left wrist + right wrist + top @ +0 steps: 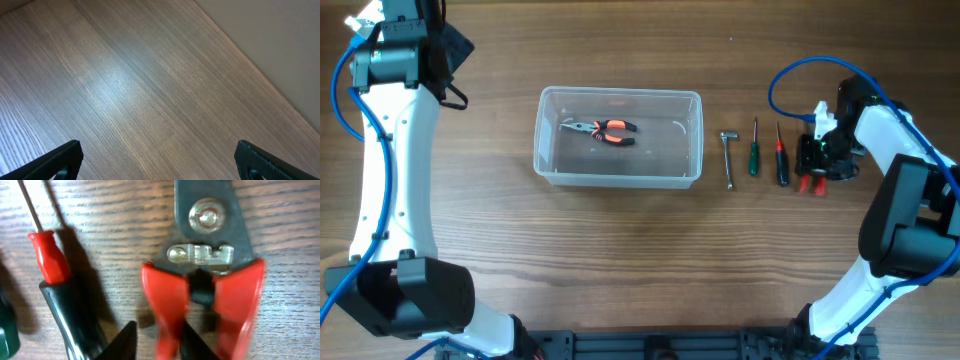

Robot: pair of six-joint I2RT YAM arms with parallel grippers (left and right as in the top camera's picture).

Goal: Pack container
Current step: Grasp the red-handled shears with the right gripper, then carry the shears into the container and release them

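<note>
A: Where are we in the packing?
B: Our left gripper [160, 165] is idling, fingers apart. The container [545, 150] is sitting centre-left, pliers [603, 130] inside. We're reaching for the cutters [210, 295] with the right gripper [160, 345]; clamped or not, we can't tell.
A: Next?
B: We're needing a firm clamp, then a lift.

Overhead straight down on table [620, 260], right wrist close — cutters [230, 295] in both

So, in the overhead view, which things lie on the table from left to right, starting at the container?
container → L-shaped wrench → green screwdriver → red and black screwdriver → red-handled cutters. The pliers lie inside the container, so they get no separate place.
</note>
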